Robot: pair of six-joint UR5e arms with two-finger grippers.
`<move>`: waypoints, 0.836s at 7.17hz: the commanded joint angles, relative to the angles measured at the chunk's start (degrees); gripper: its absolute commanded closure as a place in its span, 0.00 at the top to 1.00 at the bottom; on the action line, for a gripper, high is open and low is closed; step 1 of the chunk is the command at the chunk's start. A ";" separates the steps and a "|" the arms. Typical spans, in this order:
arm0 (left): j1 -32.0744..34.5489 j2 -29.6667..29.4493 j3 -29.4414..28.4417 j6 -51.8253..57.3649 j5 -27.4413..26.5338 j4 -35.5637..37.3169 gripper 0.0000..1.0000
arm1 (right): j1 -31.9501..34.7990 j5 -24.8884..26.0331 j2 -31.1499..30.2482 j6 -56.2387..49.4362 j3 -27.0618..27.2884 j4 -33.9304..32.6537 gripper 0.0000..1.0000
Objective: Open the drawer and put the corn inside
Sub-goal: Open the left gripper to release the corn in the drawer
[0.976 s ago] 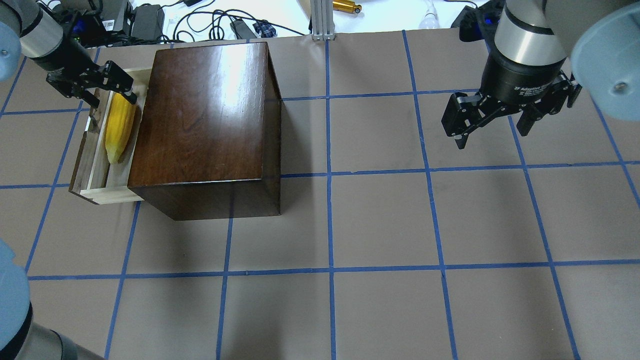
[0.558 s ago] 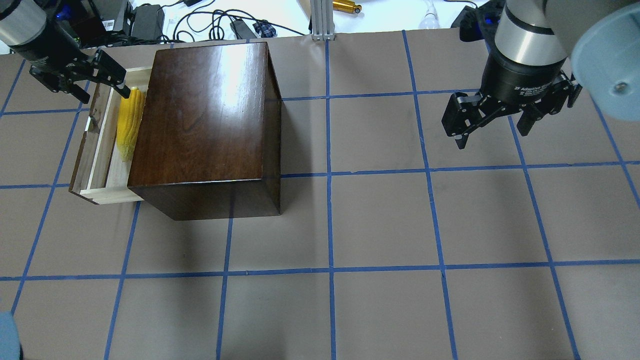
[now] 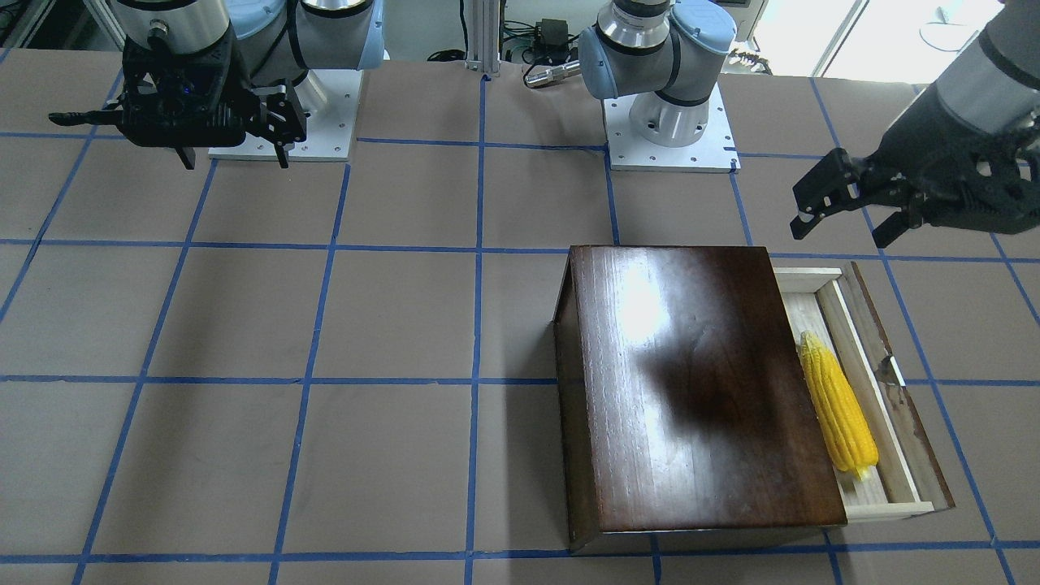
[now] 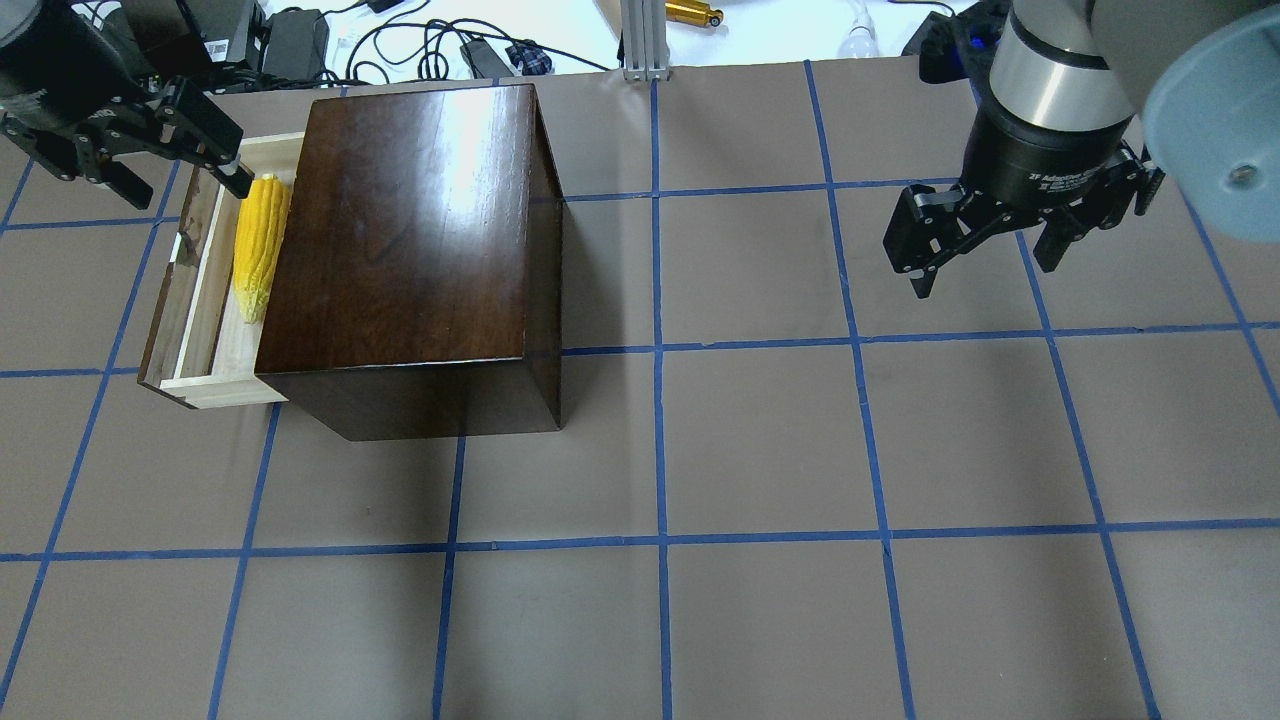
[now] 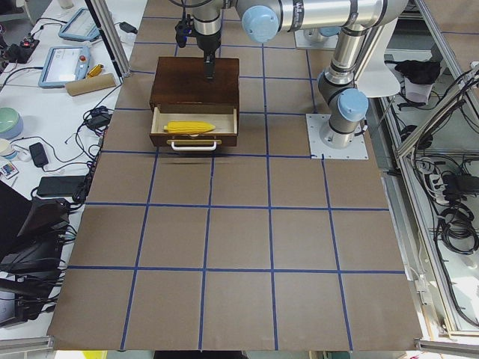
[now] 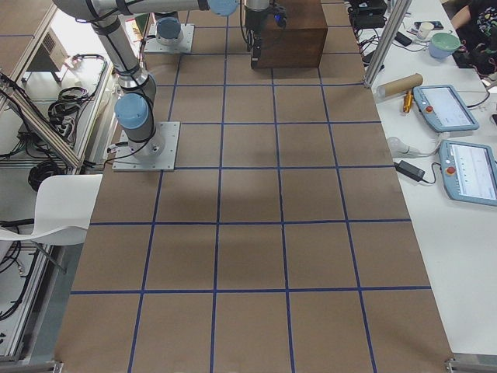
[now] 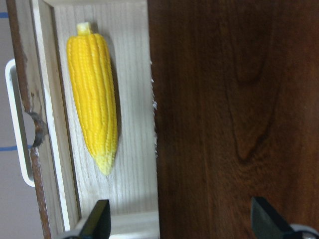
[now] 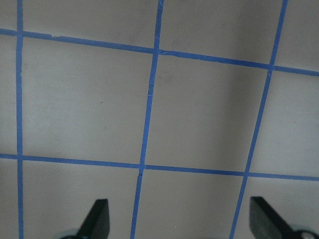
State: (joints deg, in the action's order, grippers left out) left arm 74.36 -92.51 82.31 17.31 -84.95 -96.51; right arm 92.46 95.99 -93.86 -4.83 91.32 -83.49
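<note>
The left gripper point(image 4: 189, 194) hangs in the air with its jaws spread wide and nothing between them. In its wrist view one fingertip point(image 7: 99, 219) shows over the end of the drawer point(image 7: 134, 124) and the other over the dark top of the box point(image 7: 229, 99), and neither touches wood. The camera there looks straight down on the corn point(image 7: 94, 94).

The corn point(image 4: 258, 245) lies flat on the pale floor of the drawer point(image 4: 205, 290), lengthwise along it and close beside the box point(image 4: 400, 220). Its pointed tip faces the robot's side of the table. It is free of the gripper.

The drawer is pulled out of the box on the robot's left side. Its dark front panel carries a small metal pull point(image 7: 17, 124), which stands clear of the fingers. In the front-facing view the left gripper point(image 3: 841, 236) shows raised above the drawer point(image 3: 894, 406), with the corn point(image 3: 837, 406) below it next to the box point(image 3: 691, 390).

The right gripper point(image 4: 982, 278) also has its jaws apart and empty. It hovers over bare table point(image 4: 760, 450), marked with blue tape lines, well apart from the box. Its wrist view shows only that surface between its fingertips point(image 8: 99, 219).
</note>
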 commanded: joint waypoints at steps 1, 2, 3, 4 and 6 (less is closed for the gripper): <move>3.84 2.68 0.40 -0.25 -0.82 -1.67 1.00 | 0.00 -0.02 0.08 0.00 0.00 0.00 1.00; 7.00 2.34 0.49 -3.91 -1.61 -1.76 1.00 | 0.00 -0.02 0.09 0.00 0.00 0.00 1.00; 10.95 1.55 0.40 -8.82 -2.14 -1.67 1.00 | 0.00 -0.02 0.00 0.00 0.00 0.00 1.00; 15.25 0.76 0.49 -14.26 -2.23 -0.80 1.00 | 0.00 -0.02 0.08 0.00 0.00 0.00 1.00; 17.84 0.75 0.57 -18.62 -3.02 0.87 1.00 | 0.00 -0.02 0.08 0.00 0.00 0.00 1.00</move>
State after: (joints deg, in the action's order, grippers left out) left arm 90.60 -91.64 82.77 1.11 -87.57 -96.71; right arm 92.46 95.98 -93.82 -4.84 91.32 -83.50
